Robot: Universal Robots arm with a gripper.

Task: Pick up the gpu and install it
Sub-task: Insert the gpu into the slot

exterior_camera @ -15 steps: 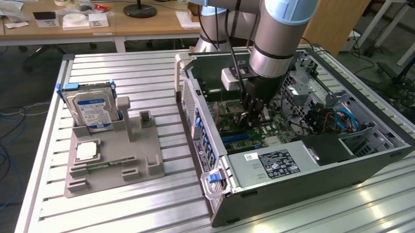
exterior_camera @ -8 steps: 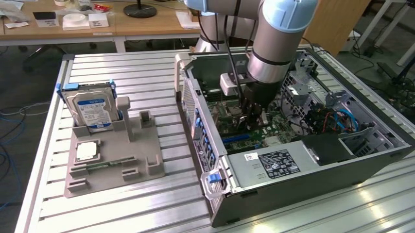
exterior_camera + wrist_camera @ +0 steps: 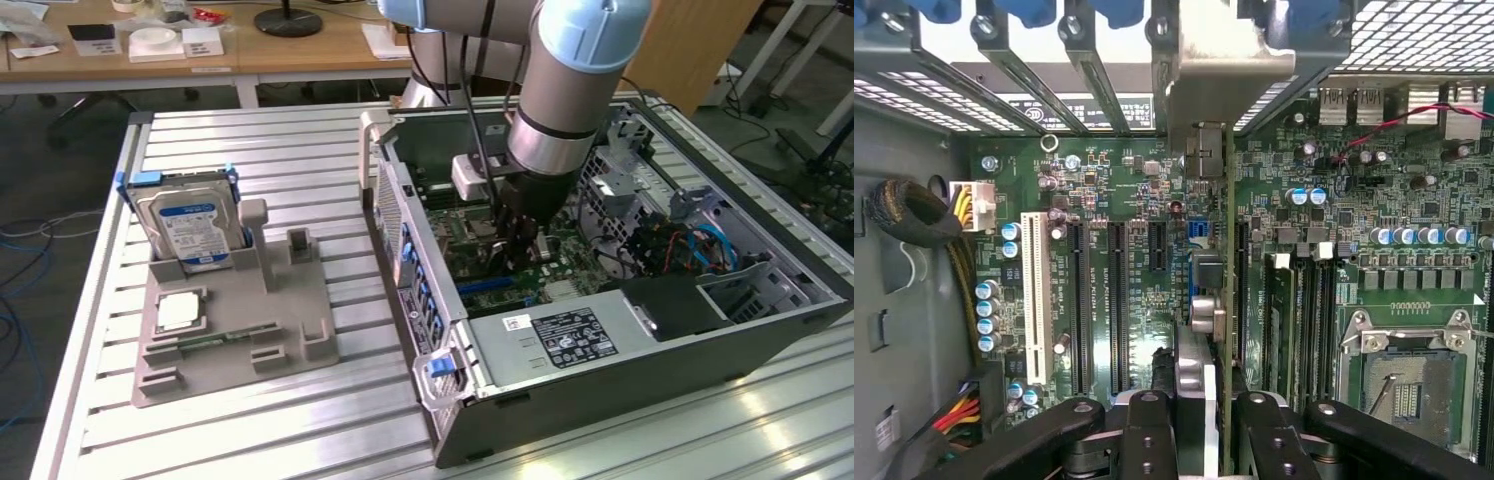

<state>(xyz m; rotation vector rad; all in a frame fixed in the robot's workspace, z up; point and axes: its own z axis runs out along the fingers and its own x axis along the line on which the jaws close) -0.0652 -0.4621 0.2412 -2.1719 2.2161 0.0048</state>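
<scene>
The pincer [image 3: 1199, 420] is closed on the gpu [image 3: 1206, 300], held edge-on inside the open computer case [image 3: 747, 330] just above the motherboard [image 3: 1104, 300]; pickup is done, seating in a slot remains.

Even, bright daylight is seen in the exterior view; glare streaks are thrown across the table [image 3: 267, 440] slats. The case [image 3: 641, 390] interior is shadowed. In the wrist view, the motherboard [image 3: 1104, 200] is sharp, as are the near fingers [image 3: 1144, 440].
</scene>
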